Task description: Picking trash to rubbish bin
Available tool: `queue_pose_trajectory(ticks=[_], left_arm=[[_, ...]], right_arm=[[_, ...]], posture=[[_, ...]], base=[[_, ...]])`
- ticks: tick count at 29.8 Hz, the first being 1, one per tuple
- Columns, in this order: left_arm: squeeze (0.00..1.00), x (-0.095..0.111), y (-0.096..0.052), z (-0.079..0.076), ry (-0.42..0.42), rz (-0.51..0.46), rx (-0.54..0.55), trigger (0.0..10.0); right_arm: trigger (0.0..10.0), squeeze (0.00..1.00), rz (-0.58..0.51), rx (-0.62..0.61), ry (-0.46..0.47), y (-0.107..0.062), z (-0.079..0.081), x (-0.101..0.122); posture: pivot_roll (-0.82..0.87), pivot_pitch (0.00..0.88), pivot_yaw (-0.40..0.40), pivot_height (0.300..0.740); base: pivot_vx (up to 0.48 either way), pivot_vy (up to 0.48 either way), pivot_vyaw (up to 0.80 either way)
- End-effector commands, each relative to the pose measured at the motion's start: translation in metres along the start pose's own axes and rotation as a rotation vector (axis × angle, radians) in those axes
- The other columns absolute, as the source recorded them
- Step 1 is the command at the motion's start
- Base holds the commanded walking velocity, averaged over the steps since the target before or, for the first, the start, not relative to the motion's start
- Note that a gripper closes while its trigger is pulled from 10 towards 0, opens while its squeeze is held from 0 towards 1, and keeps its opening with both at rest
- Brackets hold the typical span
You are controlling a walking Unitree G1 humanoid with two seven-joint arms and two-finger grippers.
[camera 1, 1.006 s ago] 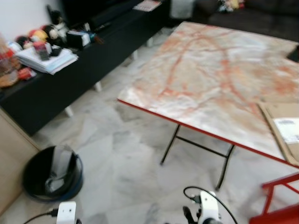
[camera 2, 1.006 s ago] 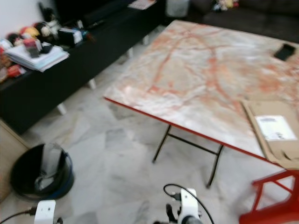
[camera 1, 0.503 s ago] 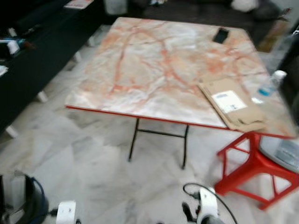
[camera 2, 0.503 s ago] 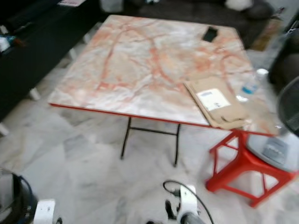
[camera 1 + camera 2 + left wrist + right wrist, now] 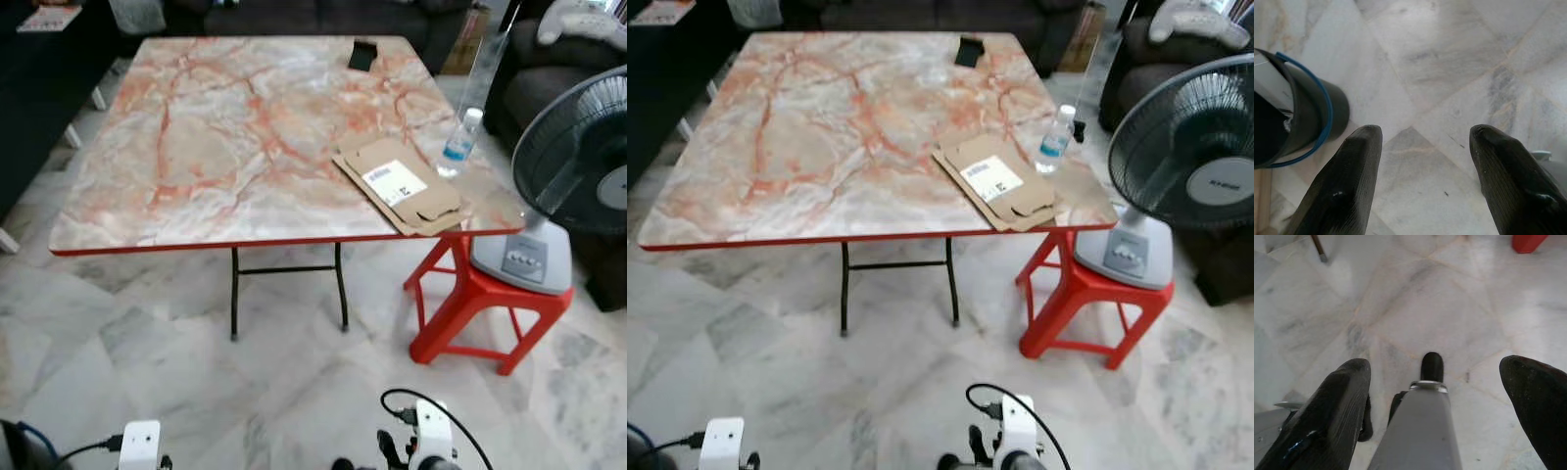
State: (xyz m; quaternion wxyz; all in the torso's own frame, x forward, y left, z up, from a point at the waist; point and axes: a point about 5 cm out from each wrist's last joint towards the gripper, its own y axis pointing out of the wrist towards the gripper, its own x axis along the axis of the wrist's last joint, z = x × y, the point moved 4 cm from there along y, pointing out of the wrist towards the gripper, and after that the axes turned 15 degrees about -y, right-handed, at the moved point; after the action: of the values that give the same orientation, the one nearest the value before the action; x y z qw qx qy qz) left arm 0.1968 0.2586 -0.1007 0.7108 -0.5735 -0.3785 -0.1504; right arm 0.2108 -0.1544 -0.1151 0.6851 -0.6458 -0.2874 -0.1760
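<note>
On the marbled, red-edged table: flattened cardboard, clear plastic bottle. Left pincer and right pincer both spread, empty, over glossy floor tiles; round black bin near the left.

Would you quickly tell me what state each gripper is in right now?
Left gripper: open, holding nothing, above the floor beside the rubbish bin.
Right gripper: open, holding nothing, above the floor.

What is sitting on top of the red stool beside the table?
A grey standing fan rests its base on the red stool. The base covers most of the seat, hiding anything beneath it.
</note>
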Motion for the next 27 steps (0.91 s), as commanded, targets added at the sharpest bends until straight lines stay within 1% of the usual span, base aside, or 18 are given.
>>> queue_pose_trajectory(ticks=[1,4,5,7,12,14,16,17,18,19,23,24,27], left_arm=[[0.00,-0.003,-0.001,-0.003,0.021,0.010,-0.016,10.0],[0.00,0.006,0.001,-0.010,0.020,-0.029,-0.038,10.0],[0.00,0.006,0.001,-0.010,0.020,-0.029,-0.038,10.0],[0.00,0.018,0.003,-0.015,0.026,-0.070,-0.048,10.0],[0.00,0.023,0.005,-0.021,0.049,-0.079,-0.060,10.0],[0.00,0.023,0.005,-0.022,0.051,-0.078,-0.061,10.0],[0.00,0.023,0.005,-0.023,0.068,-0.075,-0.072,10.0],[0.00,0.022,0.005,-0.023,0.071,-0.072,-0.074,10.0],[0.00,0.021,0.004,-0.022,0.073,-0.068,-0.067,10.0],[0.00,0.021,0.004,-0.022,0.073,-0.068,-0.067,10.0],[0.00,0.013,0.003,-0.015,0.069,-0.044,-0.054,10.0],[0.00,0.010,0.002,-0.012,0.072,-0.036,-0.049,10.0],[0.00,0.008,0.002,-0.009,0.074,-0.034,-0.042,10.0]], right_arm=[[10.0,0.00,-0.007,-0.006,-0.001,0.000,-0.003,0.002],[10.0,0.00,-0.046,-0.004,-0.005,0.002,-0.003,0.014],[10.0,0.00,-0.046,-0.004,-0.005,0.002,-0.003,0.014],[10.0,0.00,-0.102,0.019,-0.031,0.004,0.001,0.031],[10.0,0.00,-0.132,0.015,-0.060,0.005,0.000,0.044],[10.0,0.00,-0.132,0.008,-0.066,0.006,0.000,0.045],[10.0,0.00,-0.136,0.008,-0.069,0.006,0.000,0.046],[10.0,0.00,-0.133,0.007,-0.059,0.006,0.000,0.045],[10.0,0.00,-0.131,0.002,-0.027,0.006,-0.001,0.044],[10.0,0.00,-0.131,0.002,-0.027,0.006,-0.001,0.044],[10.0,0.00,-0.120,0.000,-0.047,0.005,-0.001,0.039],[10.0,0.00,-0.108,0.001,-0.052,0.005,0.000,0.034],[10.0,0.00,-0.096,0.002,-0.050,0.004,0.000,0.030]], posture=[[0.13,0.151,-0.006,0.740],[0.13,0.156,-0.008,0.740],[0.13,0.156,-0.008,0.740],[0.12,0.157,-0.009,0.740],[0.12,0.148,-0.007,0.740],[0.12,0.148,-0.006,0.740],[0.12,0.145,-0.006,0.740],[0.12,0.143,-0.006,0.740],[0.12,0.143,-0.006,0.740],[0.12,0.143,-0.006,0.740],[0.12,0.135,-0.002,0.740],[0.12,0.130,-0.002,0.740],[0.12,0.126,-0.003,0.740]], base=[[0.000,0.000,0.00],[0.000,0.000,0.00],[0.000,0.000,0.00],[0.000,0.000,0.00],[0.000,0.000,0.00],[0.000,0.000,0.00],[0.000,-0.287,0.80],[0.000,-0.326,0.80],[0.000,-0.322,0.00],[0.000,-0.322,0.00],[0.000,-0.480,0.00],[0.000,-0.334,0.00],[0.000,-0.326,0.00]])
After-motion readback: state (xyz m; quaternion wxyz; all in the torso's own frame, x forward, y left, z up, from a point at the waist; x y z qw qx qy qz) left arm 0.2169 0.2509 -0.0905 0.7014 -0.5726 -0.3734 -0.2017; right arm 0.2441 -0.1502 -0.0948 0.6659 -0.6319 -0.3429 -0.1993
